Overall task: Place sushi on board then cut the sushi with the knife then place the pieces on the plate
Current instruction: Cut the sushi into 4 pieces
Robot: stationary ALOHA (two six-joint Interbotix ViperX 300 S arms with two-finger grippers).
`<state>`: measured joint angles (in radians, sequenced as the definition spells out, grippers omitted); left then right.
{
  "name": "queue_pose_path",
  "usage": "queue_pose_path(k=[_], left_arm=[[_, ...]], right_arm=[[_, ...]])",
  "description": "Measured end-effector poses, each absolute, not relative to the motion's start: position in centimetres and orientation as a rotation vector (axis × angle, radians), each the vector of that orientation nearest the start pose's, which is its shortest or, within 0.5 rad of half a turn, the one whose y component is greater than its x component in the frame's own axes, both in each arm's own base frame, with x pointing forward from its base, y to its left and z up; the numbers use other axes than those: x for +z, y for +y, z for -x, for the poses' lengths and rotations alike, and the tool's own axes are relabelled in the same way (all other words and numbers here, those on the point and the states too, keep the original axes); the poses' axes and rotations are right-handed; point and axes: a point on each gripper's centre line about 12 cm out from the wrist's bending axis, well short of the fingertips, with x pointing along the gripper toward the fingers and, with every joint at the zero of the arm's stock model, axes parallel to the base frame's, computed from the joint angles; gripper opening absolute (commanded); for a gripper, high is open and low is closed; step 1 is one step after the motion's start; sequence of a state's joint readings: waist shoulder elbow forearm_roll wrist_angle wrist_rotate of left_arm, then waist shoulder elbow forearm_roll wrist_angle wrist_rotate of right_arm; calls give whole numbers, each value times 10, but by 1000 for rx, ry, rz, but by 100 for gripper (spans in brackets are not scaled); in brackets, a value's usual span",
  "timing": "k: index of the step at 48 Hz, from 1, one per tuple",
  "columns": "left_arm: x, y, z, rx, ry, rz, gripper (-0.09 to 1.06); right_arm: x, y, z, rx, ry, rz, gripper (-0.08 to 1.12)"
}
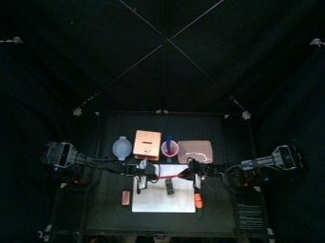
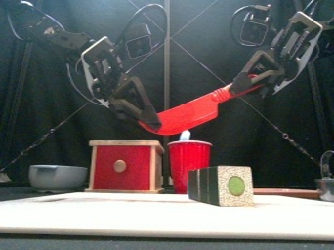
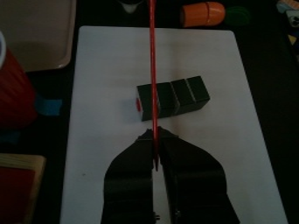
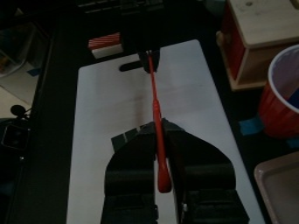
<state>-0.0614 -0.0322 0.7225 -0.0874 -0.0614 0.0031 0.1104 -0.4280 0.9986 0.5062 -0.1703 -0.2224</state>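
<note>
Over the sushi roll (image 2: 224, 186), red knife (image 2: 196, 105) held by left claw (image 3: 156, 138), right claw (image 4: 156, 133)

Cropped and covered
Left wrist view: red cup (image 3: 12, 83) cut by left edge, orange toy (image 3: 202, 11) by top edge. Front view: sushi roll (image 2: 222, 186) covers the cup's lower right; red knife (image 2: 196, 105) ends buried in jaws.

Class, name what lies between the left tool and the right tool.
The red knife spans the gap, one end gripped by the left tool, the other by the right tool, above the sushi roll; the front view shows it.
</note>
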Motion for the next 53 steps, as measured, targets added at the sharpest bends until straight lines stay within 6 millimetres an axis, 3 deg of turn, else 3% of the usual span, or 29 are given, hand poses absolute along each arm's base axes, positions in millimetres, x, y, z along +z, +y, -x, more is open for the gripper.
queue_pose_path(k=[25, 53], left_arm=[[151, -39, -389, -43, 687, 100, 34], [149, -40, -394, -41, 703, 112, 34]], right_arm=[[180, 29, -283, -36, 634, -356, 29], [168, 5, -282, -93, 725, -372, 29]])
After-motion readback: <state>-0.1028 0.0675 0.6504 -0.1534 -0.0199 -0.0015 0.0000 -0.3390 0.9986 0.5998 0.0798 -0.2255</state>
